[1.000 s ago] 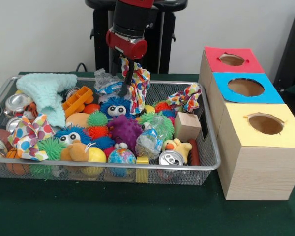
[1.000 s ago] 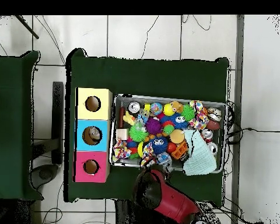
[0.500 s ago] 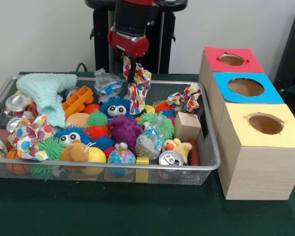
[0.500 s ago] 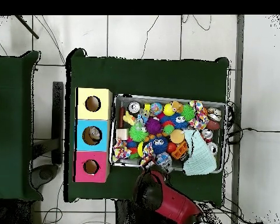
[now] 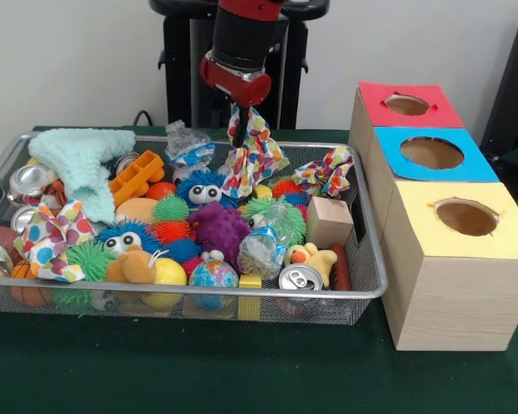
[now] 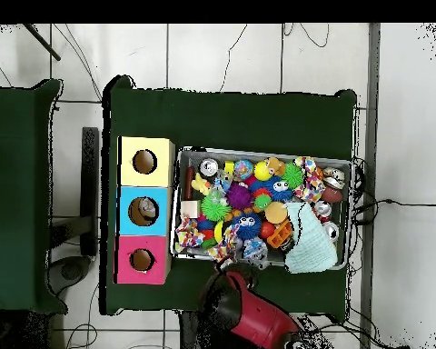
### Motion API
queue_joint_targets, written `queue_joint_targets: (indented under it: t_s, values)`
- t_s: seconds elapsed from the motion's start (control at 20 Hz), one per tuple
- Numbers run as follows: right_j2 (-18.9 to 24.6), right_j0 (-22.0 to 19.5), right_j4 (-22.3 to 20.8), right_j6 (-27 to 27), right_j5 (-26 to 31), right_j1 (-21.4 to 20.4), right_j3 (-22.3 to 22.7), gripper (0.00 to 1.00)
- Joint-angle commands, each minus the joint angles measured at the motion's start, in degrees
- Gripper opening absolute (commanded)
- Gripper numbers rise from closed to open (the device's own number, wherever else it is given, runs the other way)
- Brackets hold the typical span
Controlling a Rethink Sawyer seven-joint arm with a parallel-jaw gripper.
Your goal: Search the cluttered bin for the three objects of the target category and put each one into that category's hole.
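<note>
Since the earlier frames the arm has carried the pincer (image 5: 238, 129) rightward and slightly down, and the polka-dot cloth (image 5: 254, 153) at its tips has come with it, now leaning more to the right over the bin's far side.

Pincer: open at the top edge of the polka-dot cloth. The cloth is below it, its lower folds just above or touching the blue fuzzy toy with eyes (image 5: 202, 188); contact cannot be told.

Wire bin (image 5: 363, 259): on the green tabletop (image 5: 242, 371), full of clutter.
- second polka-dot cloth (image 5: 328, 170) at the far right corner, beside a wooden block (image 5: 329, 221).
- third polka-dot cloth (image 5: 50, 237) at the left side, near the front.
- mint knitted cloth (image 5: 85, 164) draped at the far left.
- purple spiky ball (image 5: 218, 229) mid-bin; soda can (image 5: 300, 278) against the front rim; yellow duck (image 5: 312, 257) just behind the can.

Boxes: three in a row just right of the bin, each with a round hole on top. Red box (image 5: 407, 105) farthest, blue box (image 5: 432, 153) in the middle, yellow box (image 5: 464, 220) nearest.

Overhead view: the arm's red body (image 6: 258, 320) sits below the bin; the cloth at the pincer shows at the bin's lower rim, near the red box (image 6: 142, 260).
</note>
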Motion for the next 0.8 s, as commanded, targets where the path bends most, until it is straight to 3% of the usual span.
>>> queue_joint_targets:
  t_s: [0.05,0.35,0.55,0.65,0.8]
  values:
    - [-4.6,4.5,6.5,9.6,9.5,-0.3,-2.6,1.00]
    - [-9.2,7.8,7.1,7.5,16.9,-4.6,-4.7,1.00]
    - [-8.9,7.4,5.9,8.1,16.5,-6.6,-3.9,1.00]
    - [-8.2,6.8,5.0,8.4,14.1,-6.7,-3.4,1.00]
    - [-4.9,3.9,2.9,10.3,4.7,-4.6,-2.0,1.00]
